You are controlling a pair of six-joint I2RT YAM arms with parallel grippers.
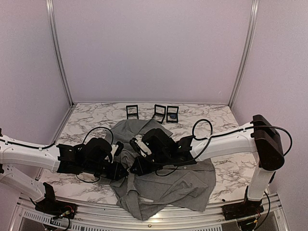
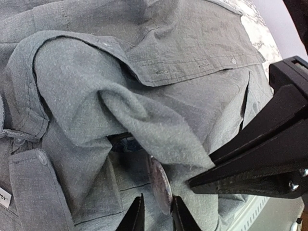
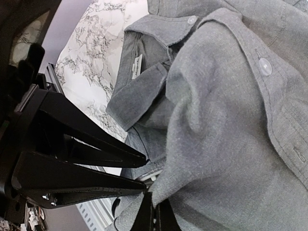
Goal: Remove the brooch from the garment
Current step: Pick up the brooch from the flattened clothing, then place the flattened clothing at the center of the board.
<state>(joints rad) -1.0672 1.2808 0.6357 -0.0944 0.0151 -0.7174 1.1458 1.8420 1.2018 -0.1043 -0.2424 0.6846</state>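
The garment (image 1: 192, 185) is a grey button-up shirt, crumpled on the marble table. The brooch (image 2: 161, 183) is a dark oval disc pinned under a raised fold of cloth. In the left wrist view it is tilted nearly on edge. My left gripper (image 2: 157, 199) is open and straddles the brooch's lower end. Its right finger (image 2: 180, 216) touches the brooch rim, and the left finger stands apart from it. My right gripper (image 3: 156, 211) is shut on a fold of the shirt (image 3: 226, 120) and holds it up just right of the brooch. Both grippers meet mid-shirt (image 1: 129, 168).
Three small black stands (image 1: 160, 112) sit at the table's back. The marble tabletop (image 1: 91, 120) shows around the shirt. The shirt hangs to the near edge. A white neck label (image 3: 136, 67) shows by the collar. The right gripper's fingers (image 2: 250, 168) crowd the left wrist view.
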